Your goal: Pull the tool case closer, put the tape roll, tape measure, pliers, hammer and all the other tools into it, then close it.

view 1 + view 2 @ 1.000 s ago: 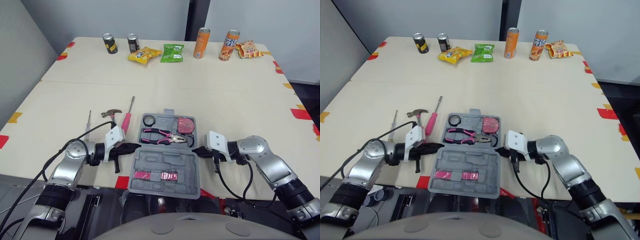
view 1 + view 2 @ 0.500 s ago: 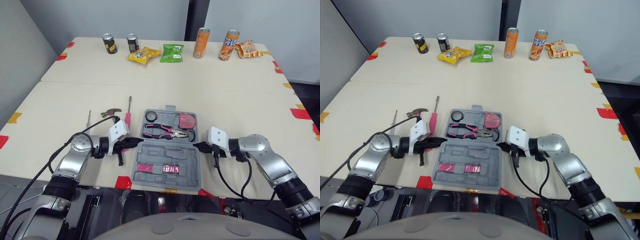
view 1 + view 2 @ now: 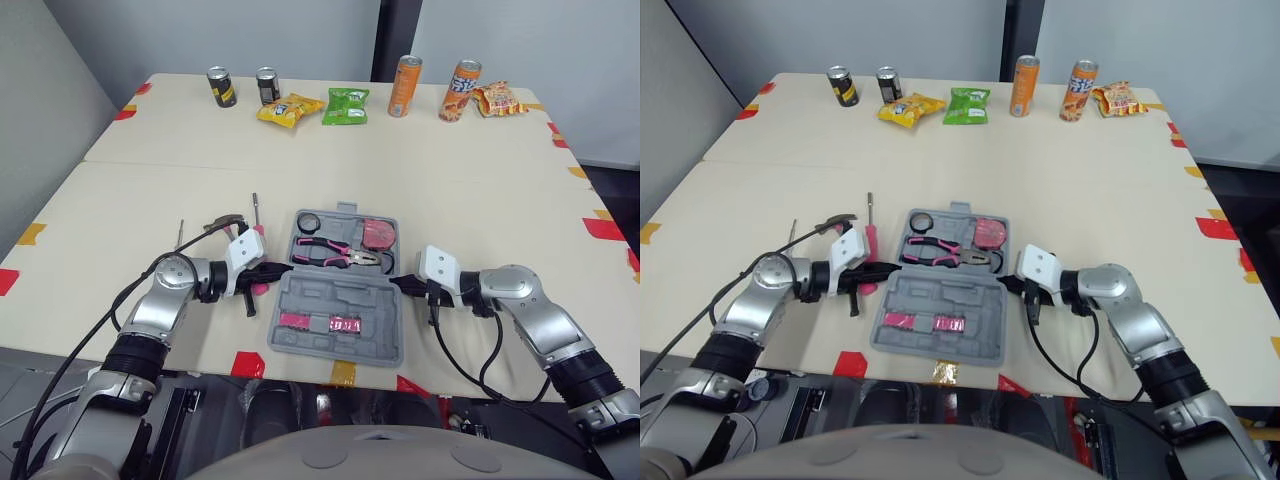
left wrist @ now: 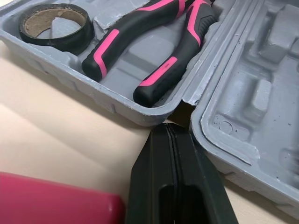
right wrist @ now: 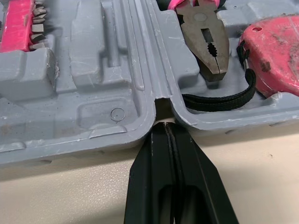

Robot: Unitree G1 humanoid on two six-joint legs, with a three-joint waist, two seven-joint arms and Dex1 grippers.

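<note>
- Since one second ago the tool case [image 3: 335, 296] has moved away from the front edge of the table [image 3: 480, 190]; before, its near rim hung just over this edge, and now the whole case lies on the table, at the middle of the front edge.
- Both arms have gone forward together with the case.
- Left gripper [image 4: 170, 135]: its two black fingers are pressed together with nothing between them, and the tip sits at the hinge notch on the left side of the case, where the two halves meet.
- Right gripper [image 5: 164, 130]: its fingers are also pressed together, and the tip touches the hinge notch on the right side.
- The case is open and flat, with the lid half toward the front edge.
- In the far half lie the tape roll [image 3: 309, 221] at the left, the pliers [image 3: 335, 253] in the middle and the tape measure [image 3: 378, 233] at the right.
- Pink bit holders [image 3: 320, 322] sit in the near half.
- Just left of the case, outside it, lie the pink-handled screwdriver [image 4: 56, 200], the hammer [image 3: 225, 222] and a thin screwdriver [image 3: 180, 232].
- Along the back edge stand cans [image 3: 404, 86] and snack bags [image 3: 345, 105].
</note>
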